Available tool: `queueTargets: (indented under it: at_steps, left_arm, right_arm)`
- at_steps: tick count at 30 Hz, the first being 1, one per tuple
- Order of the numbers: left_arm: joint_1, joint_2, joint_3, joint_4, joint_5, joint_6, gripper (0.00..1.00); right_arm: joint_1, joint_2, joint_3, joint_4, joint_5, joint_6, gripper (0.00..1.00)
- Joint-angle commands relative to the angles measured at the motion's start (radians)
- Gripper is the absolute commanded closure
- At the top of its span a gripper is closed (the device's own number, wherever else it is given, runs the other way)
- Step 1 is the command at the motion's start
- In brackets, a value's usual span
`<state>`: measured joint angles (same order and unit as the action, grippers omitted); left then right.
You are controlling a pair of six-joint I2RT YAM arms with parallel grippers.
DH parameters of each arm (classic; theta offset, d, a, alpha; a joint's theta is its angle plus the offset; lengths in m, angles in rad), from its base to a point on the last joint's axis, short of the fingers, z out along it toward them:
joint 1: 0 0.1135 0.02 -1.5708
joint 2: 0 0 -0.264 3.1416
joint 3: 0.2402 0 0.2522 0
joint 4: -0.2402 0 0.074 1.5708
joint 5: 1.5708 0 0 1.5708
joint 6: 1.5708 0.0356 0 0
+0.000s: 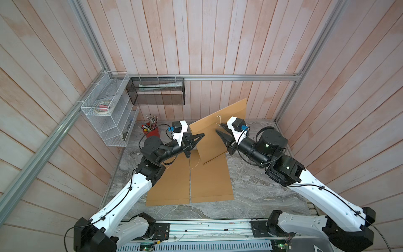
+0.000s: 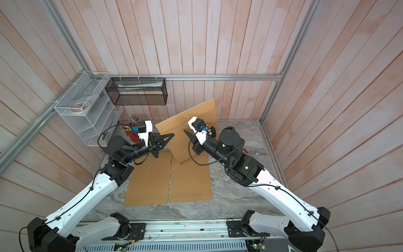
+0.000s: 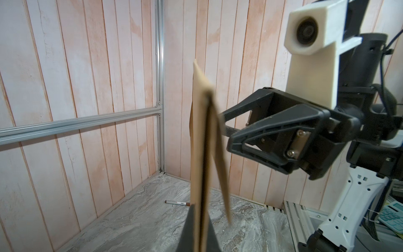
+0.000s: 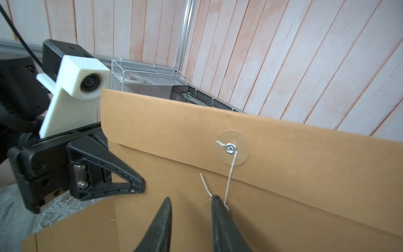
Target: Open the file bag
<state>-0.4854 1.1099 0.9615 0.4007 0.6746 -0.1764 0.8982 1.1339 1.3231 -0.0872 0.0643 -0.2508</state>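
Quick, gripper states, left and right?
left gripper: closed on the upright file bag, at its edge.
right gripper: open, holding nothing; the string runs beside one finger.

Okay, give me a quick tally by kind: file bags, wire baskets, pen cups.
File bags: 3 (upright file bag, left flat file bag, right flat file bag)
Wire baskets: 2 (white wire basket, black mesh basket)
Pen cups: 1 (red pen cup)
Total: 6
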Motion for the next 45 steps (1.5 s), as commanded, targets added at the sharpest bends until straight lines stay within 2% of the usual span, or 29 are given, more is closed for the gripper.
queueTargets:
  at_steps: [1, 13, 28, 33, 40, 45]
  left_arm:
    - [-0.001, 0.004, 0.034, -0.008, 0.019, -0.014, 1.00]
    - [-0.001, -0.002, 0.034, -0.026, 0.058, -0.004, 1.00]
    - [-0.001, -0.010, 0.036, -0.021, 0.092, -0.005, 1.00]
    - [-0.001, -0.014, 0.038, -0.022, 0.098, -0.005, 1.00]
    - [-0.001, -0.005, 0.063, -0.034, 0.124, -0.008, 1.00]
    - [-0.001, -0.004, 0.091, -0.098, 0.152, 0.037, 1.00]
  right_arm:
    - [0.007, 0.022, 0.027, -0.008, 0.074, -0.050, 0.65]
    - [0.011, 0.052, 0.043, 0.017, 0.117, -0.097, 0.64]
    - [0.015, 0.064, 0.051, 0.023, 0.129, -0.119, 0.78]
    - [0.017, 0.071, 0.054, 0.020, 0.132, -0.129, 0.79]
    - [0.029, 0.082, 0.056, 0.004, 0.158, -0.161, 0.72]
    - [0.043, 0.089, 0.061, 0.000, 0.192, -0.193, 0.69]
